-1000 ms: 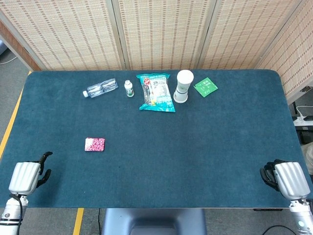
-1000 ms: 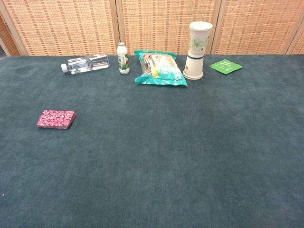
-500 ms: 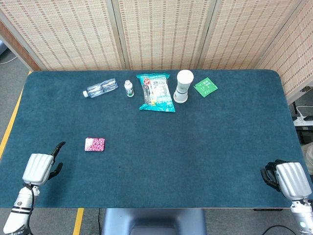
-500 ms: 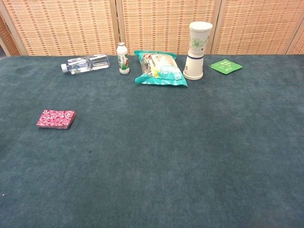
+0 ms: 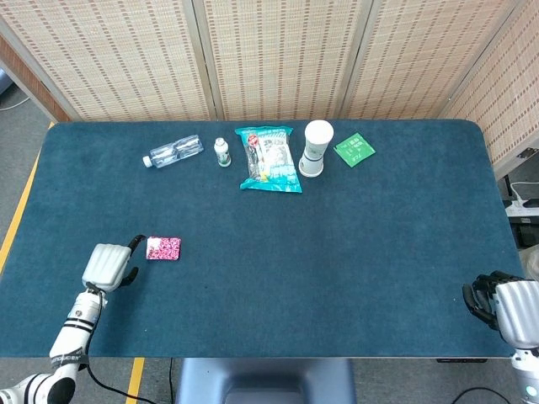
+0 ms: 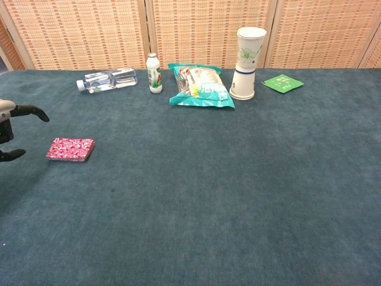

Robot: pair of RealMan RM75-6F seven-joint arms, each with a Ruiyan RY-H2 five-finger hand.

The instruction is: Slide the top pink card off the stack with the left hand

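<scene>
The stack of pink patterned cards [image 5: 163,248] lies on the blue-green table, left of centre; the chest view shows the stack [image 6: 71,149] as a low block. My left hand [image 5: 109,265] hovers just left of the stack, its fingers apart and pointing toward the cards, holding nothing. In the chest view the left hand [image 6: 11,130] enters at the left edge, one finger above and one below card height. My right hand [image 5: 509,305] sits at the table's front right corner, fingers curled in, holding nothing.
Along the back stand a lying water bottle [image 5: 173,151], a small white bottle [image 5: 222,152], a teal snack bag [image 5: 269,158], two paper cups stacked end to end and a green packet [image 5: 354,149]. The table edge [image 5: 253,357] runs near me.
My left hand has moved from the front left corner rightward and forward, ending beside the card stack and entering the chest view. The right hand has drifted slightly to the right.
</scene>
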